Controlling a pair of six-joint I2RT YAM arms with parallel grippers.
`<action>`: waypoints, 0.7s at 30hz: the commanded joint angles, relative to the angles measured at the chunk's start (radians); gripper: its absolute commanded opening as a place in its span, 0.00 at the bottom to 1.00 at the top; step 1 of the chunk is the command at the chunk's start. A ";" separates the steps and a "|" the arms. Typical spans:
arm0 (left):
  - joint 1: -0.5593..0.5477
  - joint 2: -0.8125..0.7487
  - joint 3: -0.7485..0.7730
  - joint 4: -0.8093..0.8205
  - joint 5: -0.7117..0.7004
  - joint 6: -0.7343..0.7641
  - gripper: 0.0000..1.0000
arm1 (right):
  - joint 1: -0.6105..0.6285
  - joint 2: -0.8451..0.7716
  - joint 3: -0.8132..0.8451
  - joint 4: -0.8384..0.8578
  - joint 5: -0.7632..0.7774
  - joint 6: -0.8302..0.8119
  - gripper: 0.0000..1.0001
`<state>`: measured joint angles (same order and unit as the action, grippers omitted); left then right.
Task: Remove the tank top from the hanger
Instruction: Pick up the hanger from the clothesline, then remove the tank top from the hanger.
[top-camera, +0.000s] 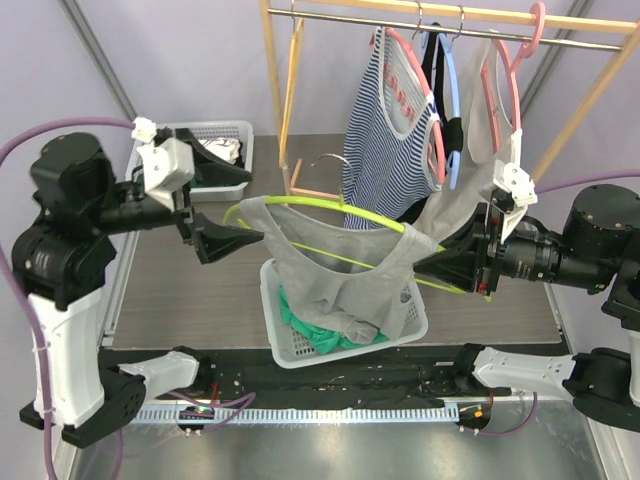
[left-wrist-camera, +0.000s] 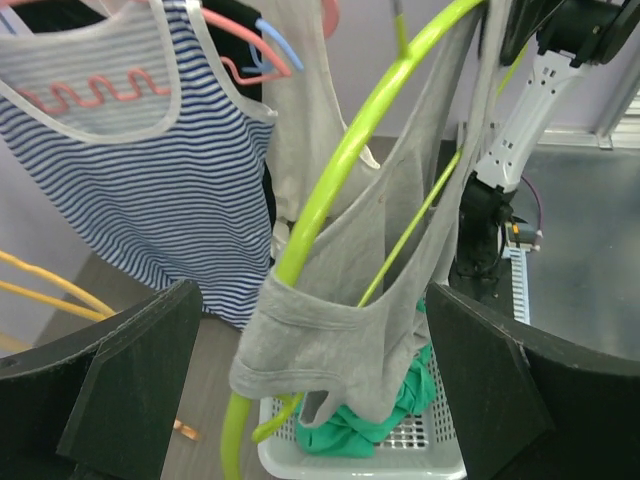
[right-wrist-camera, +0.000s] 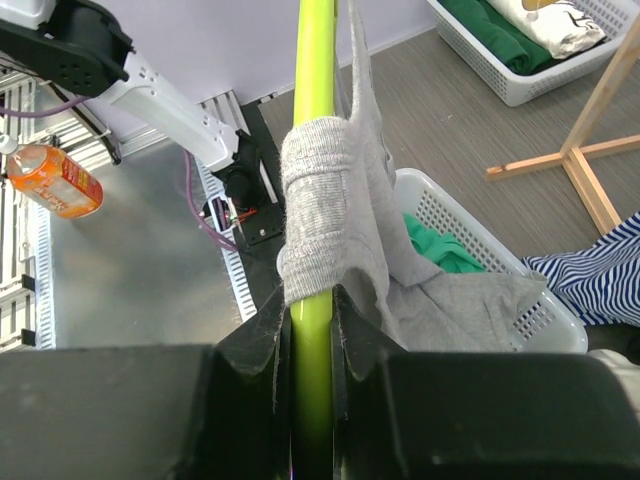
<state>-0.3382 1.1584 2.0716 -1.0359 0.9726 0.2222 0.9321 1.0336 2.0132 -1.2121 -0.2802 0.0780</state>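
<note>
Clamping green hanger (right-wrist-camera: 315, 60), right gripper (right-wrist-camera: 310, 305), tank top (right-wrist-camera: 325, 200) strap just beyond its fingertips (right-wrist-camera: 262, 335), left gripper (top-camera: 240, 240) spread, cloth ahead.

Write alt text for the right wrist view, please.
The right gripper clamps a green hanger, with a grey tank top strap looped around it. Below sits a white basket holding green cloth.

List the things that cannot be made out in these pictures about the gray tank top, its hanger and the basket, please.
- Top external: the tank top covers most of the green cloth in the basket.
- Right wrist: the bottom edge cuts off the hanger between the right gripper's fingers.
- Left wrist: the hanger's lower end is cut off by the bottom edge.
</note>
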 joint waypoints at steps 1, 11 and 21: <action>0.005 0.023 -0.001 -0.030 0.072 0.049 1.00 | 0.004 -0.010 -0.010 0.063 -0.053 -0.035 0.01; 0.004 0.084 0.005 0.002 0.208 -0.089 0.91 | 0.004 0.026 -0.014 0.086 -0.057 -0.104 0.01; -0.002 0.084 -0.044 -0.003 0.279 -0.141 0.89 | 0.005 0.065 0.019 0.102 -0.086 -0.122 0.01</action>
<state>-0.3382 1.2453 2.0380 -1.0523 1.2053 0.1116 0.9321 1.1011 1.9881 -1.2118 -0.3328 -0.0254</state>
